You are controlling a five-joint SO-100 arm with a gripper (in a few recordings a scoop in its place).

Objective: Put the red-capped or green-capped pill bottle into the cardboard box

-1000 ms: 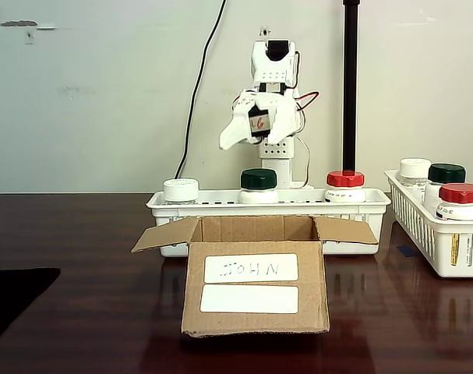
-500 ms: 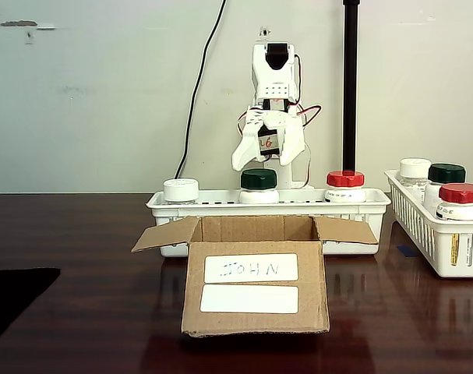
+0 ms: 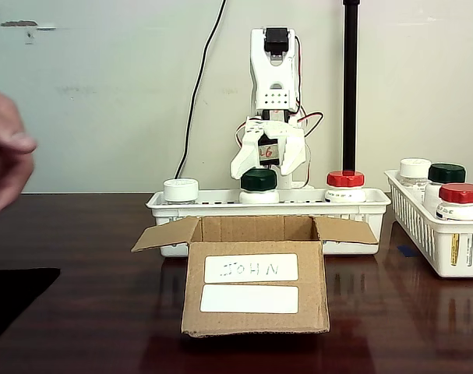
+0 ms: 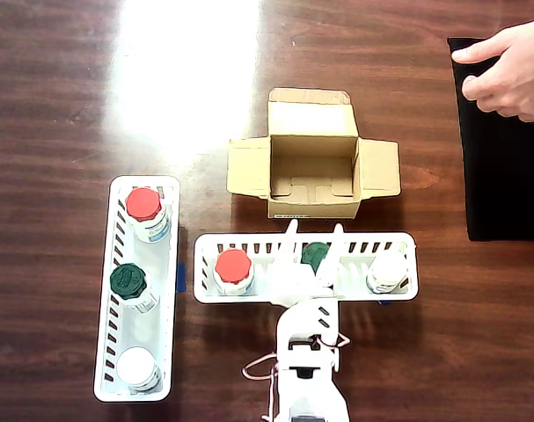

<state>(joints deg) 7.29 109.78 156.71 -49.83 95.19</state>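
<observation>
The white gripper (image 3: 267, 162) hangs spread wide, one finger on each side of the pill bottle (image 3: 259, 185), whose dark-green cap sits right between and just below the fingertips. From above the same story: the gripper (image 4: 314, 236) straddles the bottle (image 4: 315, 256), fingers (image 4: 290, 239) reaching past the cap toward the box. Whether the fingers touch the cap is hard to call from these angles; nothing is grasped that can be seen.

The bottle stands upright in the middle of the white slotted basket (image 3: 361, 204) directly under the gripper. A red-capped bottle (image 3: 345, 186) stands to the gripper's left in that basket and a white-capped bottle (image 3: 181, 190) to its right.

Just beyond the basket, in front of the gripper, the cardboard box (image 3: 254, 273) sits on the dark desk (image 3: 88, 312) with all four flaps folded out, and the overhead view shows its bare bottom (image 4: 312, 171).

Well off to the gripper's left is a second basket (image 3: 423, 226) holding three more bottles. A person's hand (image 4: 509, 72) hovers over a black mat (image 4: 504, 167) at the far edge, well apart from the gripper.
</observation>
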